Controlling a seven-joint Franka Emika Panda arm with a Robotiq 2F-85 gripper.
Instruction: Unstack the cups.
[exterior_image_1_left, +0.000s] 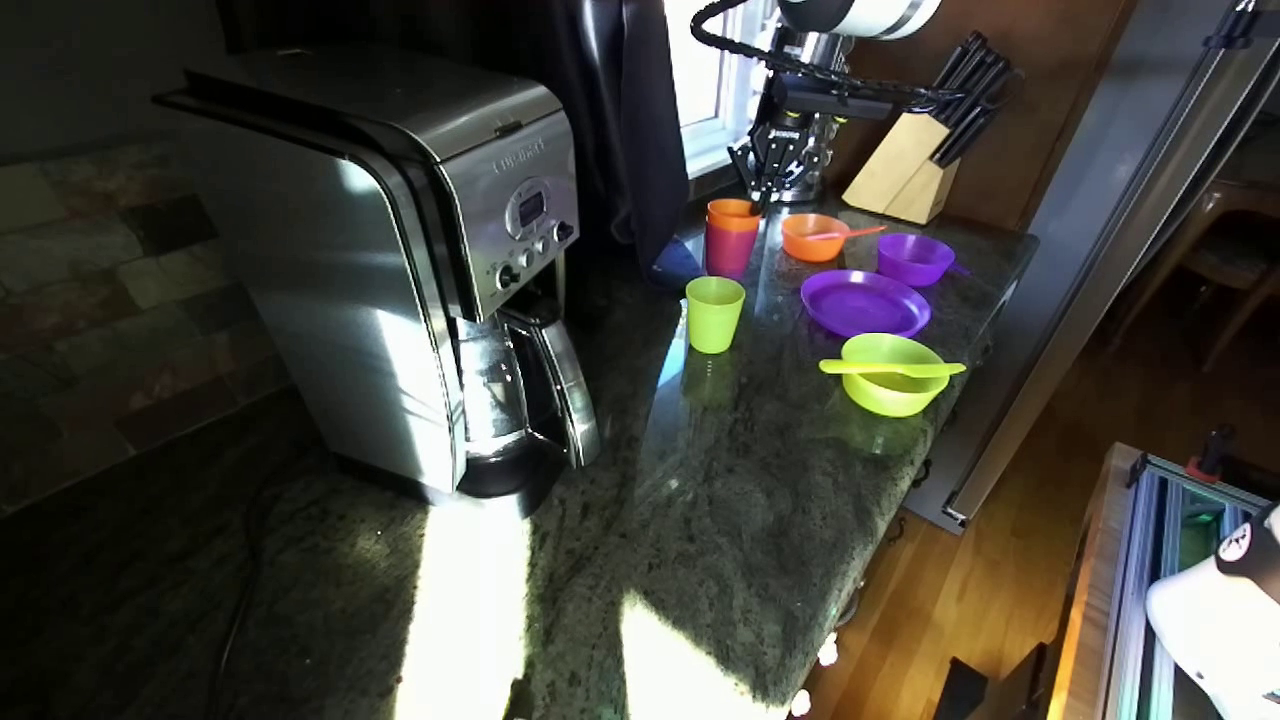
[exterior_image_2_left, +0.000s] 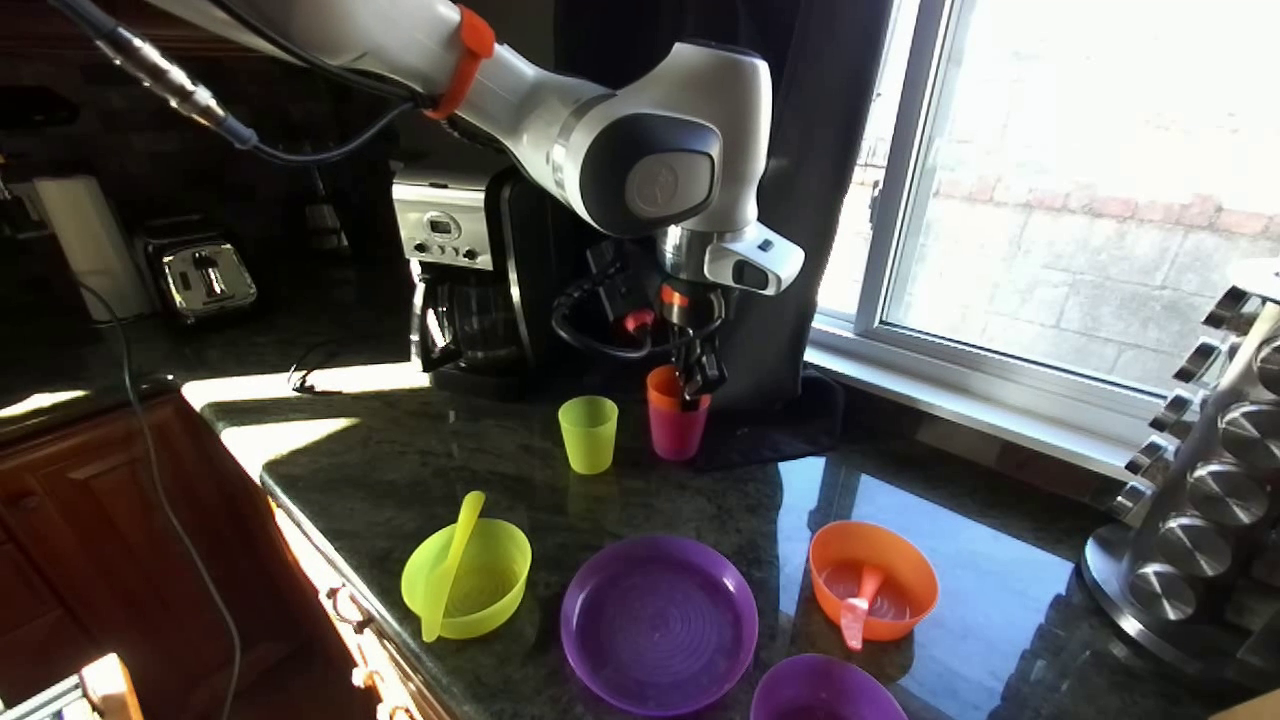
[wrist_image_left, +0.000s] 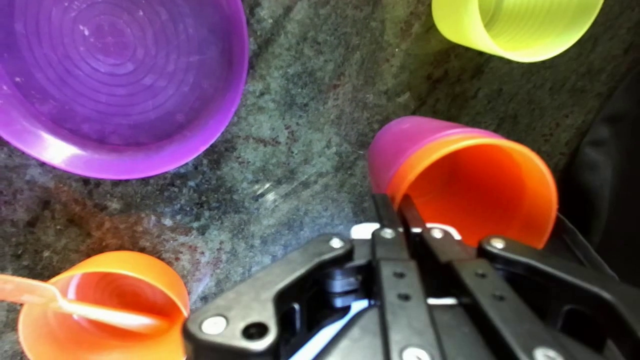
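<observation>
The orange cup (wrist_image_left: 482, 182) sits nested in the pink cup (exterior_image_2_left: 676, 437), both held up off the counter (exterior_image_2_left: 720, 510), with the lime green cup (exterior_image_2_left: 589, 437) standing upright near them, on its own. The fingers (wrist_image_left: 387, 215) look pinched on the orange rim, one inside and one outside. I'd pull straight up along the cup's axis, nice and slow, because any sideways tug will probably tip the pink one. If the two stick, a tiny wiggle might break them loose. Clear the pink rim completely before swinging over, and steer wide of the lime one.
</observation>
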